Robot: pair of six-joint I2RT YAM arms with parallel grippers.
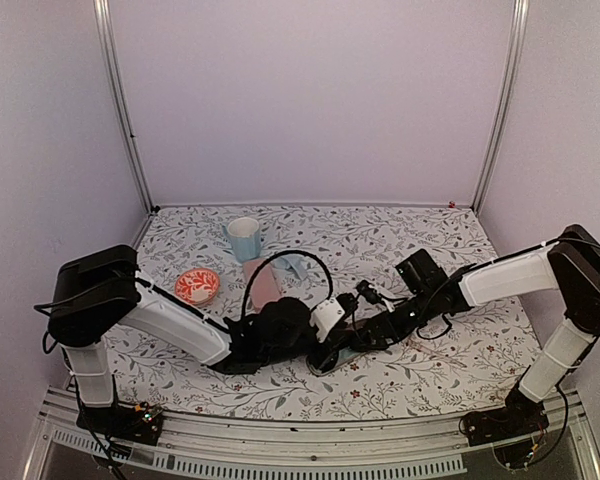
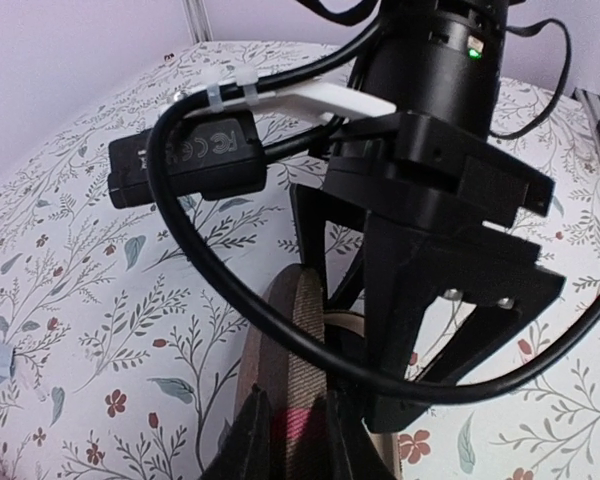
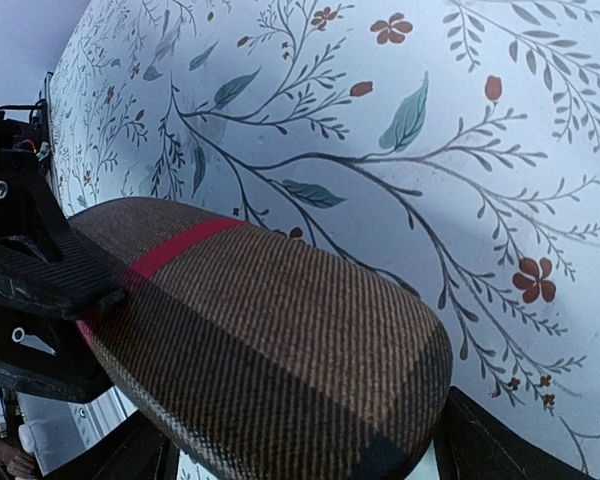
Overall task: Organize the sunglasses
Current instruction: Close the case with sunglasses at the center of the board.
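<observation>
The brown red-banded case (image 3: 270, 330) lies on the floral table between the two arms (image 1: 352, 346). My left gripper (image 2: 290, 425) is shut on one edge of the case (image 2: 305, 330), pinching it at the red band. My right gripper (image 3: 315, 455) is shut on the case's rounded end, one dark finger (image 3: 500, 445) at each side. In the top view the left gripper (image 1: 325, 352) and right gripper (image 1: 368, 334) meet over the case. Neither pair of sunglasses shows in any view. A pale tan strip (image 2: 348, 324) shows beside the case's edge; I cannot tell what it is.
A pink oblong case (image 1: 263, 284) and a light blue cloth (image 1: 298, 262) lie behind the left wrist. A pale blue cup (image 1: 244, 238) stands at the back. A red patterned bowl (image 1: 197, 286) sits at the left. The right gripper's body (image 2: 430, 250) fills the left wrist view.
</observation>
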